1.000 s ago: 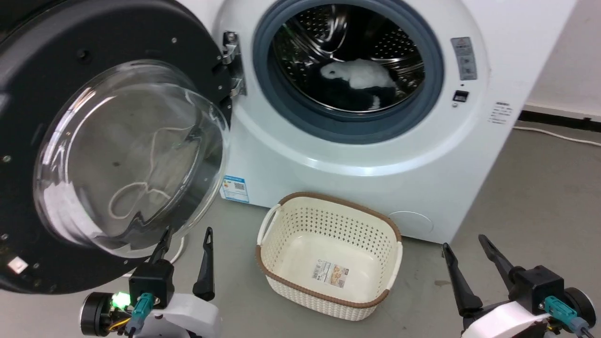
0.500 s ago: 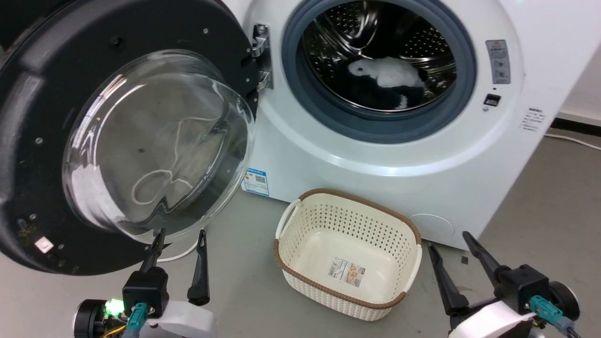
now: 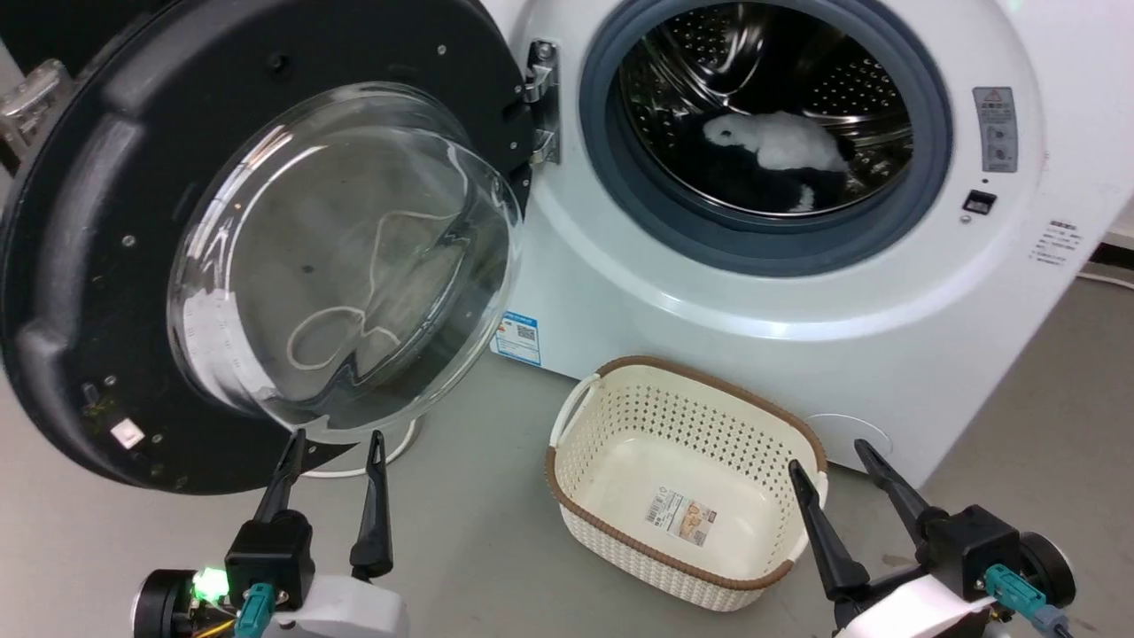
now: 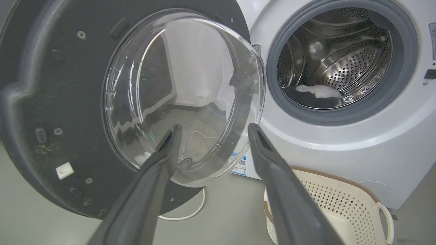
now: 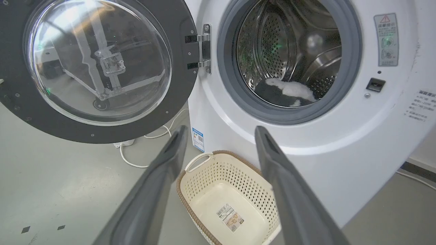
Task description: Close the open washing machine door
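Washing machine door [image 3: 266, 248] hangs swung wide out from the hinge side of the washing machine [image 3: 709, 310], glass dome facing the room. Drum mouth is uncovered, laundry [image 3: 780, 146] inside. By my reckoning, none of the closing is done.

Left gripper [image 3: 337, 436] is near the door's lower edge, fingers parted and empty. I cannot tell if it touches.

Right gripper [image 3: 826, 454] is parted and empty, by the basket [image 3: 656, 567] in front of the machine.

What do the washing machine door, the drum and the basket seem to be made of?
The washing machine door: matte black frame, probably plastic, around a clear domed window that reflects like glass. The drum: shiny perforated metal, likely stainless steel. The basket: cream moulded plastic, it seems, with even holes and a brown woven-look rim.
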